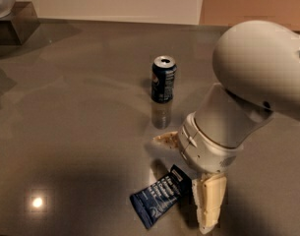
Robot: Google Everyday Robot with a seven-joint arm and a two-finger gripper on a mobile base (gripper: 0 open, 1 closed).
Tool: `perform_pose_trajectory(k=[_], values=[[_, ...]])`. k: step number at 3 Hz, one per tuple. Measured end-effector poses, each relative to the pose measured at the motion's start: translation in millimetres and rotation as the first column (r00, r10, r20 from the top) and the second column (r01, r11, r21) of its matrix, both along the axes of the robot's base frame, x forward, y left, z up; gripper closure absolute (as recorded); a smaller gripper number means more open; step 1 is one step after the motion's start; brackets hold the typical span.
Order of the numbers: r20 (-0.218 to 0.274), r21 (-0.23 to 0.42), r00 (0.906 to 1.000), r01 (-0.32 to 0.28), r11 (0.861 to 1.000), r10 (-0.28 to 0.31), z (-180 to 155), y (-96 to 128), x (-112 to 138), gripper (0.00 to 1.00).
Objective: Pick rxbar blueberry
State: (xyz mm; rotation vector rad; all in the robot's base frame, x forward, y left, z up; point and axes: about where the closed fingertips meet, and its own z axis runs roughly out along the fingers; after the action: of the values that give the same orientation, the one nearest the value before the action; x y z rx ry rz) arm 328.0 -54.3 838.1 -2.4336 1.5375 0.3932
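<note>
Hovering over the flat rxbar blueberry [158,201], the gripper [183,183] has its fingers [208,208] spread apart; a soda can [163,79] stands upright beyond.

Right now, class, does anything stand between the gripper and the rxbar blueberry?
Nothing visible does. The gripper hangs open at the upper right end of the rxbar blueberry, which lies flat on the table. The soda can stands upright farther back, out of the way.
</note>
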Motion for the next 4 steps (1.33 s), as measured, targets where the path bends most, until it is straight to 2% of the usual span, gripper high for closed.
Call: perform_pose_trajectory(k=[1, 4], values=[[-0.015, -0.014, 0.9998, -0.013, 1.000, 0.013, -7.4, 4.2, -2.2, 0.17], [-0.059, -0.049, 0.9976, -0.038, 0.998, 0.035, -12.1, 5.0, 7.0, 0.87]])
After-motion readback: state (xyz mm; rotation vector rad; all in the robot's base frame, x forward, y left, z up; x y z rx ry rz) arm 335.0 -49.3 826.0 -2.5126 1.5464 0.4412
